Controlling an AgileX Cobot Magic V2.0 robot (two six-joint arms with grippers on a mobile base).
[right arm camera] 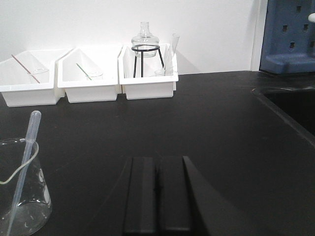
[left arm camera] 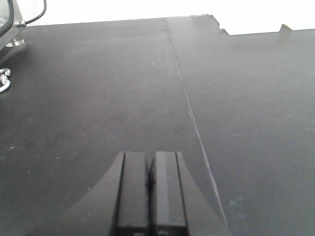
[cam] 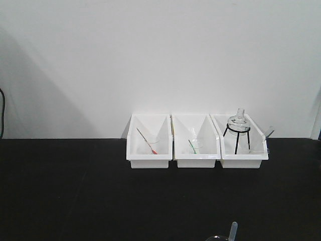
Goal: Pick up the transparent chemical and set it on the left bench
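The transparent pipette (right arm camera: 23, 162) leans bulb-up inside a clear glass beaker (right arm camera: 24, 206) on the black bench top (right arm camera: 221, 123), at the left edge of the right wrist view. Its bulb (cam: 233, 230) also pokes up at the bottom edge of the front view. My right gripper (right arm camera: 158, 160) is shut and empty, low over the counter, to the right of the beaker and apart from it. My left gripper (left arm camera: 150, 157) is shut and empty over bare black counter (left arm camera: 98, 88); the pipette is out of its view.
Three white bins stand at the back wall: the left (cam: 149, 159) holds a red-tipped pipette, the middle (cam: 196, 159) a green-tipped one, the right (cam: 243, 160) a black tripod with a glass flask. A sink recess (right arm camera: 295, 108) lies right. Metal hardware (left arm camera: 7, 29) sits far left.
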